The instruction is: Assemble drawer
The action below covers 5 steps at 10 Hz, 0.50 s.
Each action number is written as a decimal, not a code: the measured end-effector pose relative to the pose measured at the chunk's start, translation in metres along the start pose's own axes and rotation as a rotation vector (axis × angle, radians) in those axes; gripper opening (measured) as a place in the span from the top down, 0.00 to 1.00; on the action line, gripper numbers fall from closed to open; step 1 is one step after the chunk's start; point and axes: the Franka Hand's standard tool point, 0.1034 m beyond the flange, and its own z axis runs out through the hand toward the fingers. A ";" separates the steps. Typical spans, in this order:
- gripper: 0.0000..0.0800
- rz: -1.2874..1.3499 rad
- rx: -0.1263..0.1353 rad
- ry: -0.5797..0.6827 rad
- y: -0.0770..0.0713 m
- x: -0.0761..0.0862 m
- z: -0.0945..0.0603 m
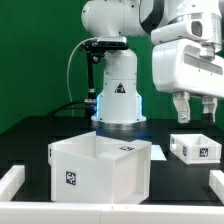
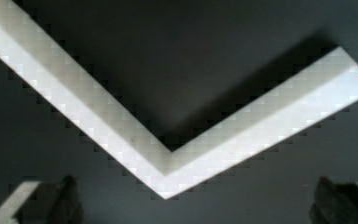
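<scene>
The drawer (image 1: 195, 148), a small shallow open-top white box with black-and-white tags on its sides, sits on the dark table at the exterior view's right. My gripper (image 1: 196, 114) hangs over the bare table near a white rail corner, open and empty. In the wrist view my gripper (image 2: 194, 208) shows only as two dark fingertips (image 2: 39, 202) spread wide apart with nothing between them. The drawer does not show in the wrist view.
A large tall white open box (image 1: 100, 166) with a tag stands in front at the middle. White rail pieces lie at the front left (image 1: 10, 184) and front right (image 1: 216, 186). A white L-shaped rail corner (image 2: 158, 150) lies on the dark table below the wrist camera.
</scene>
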 end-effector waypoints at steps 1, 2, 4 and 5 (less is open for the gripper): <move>0.19 -0.001 0.001 0.000 -0.001 0.000 0.000; 0.19 -0.001 0.001 0.000 -0.001 0.000 0.000; 0.19 0.045 0.002 -0.016 -0.003 0.022 0.003; 0.19 0.062 0.001 -0.018 -0.007 0.039 0.008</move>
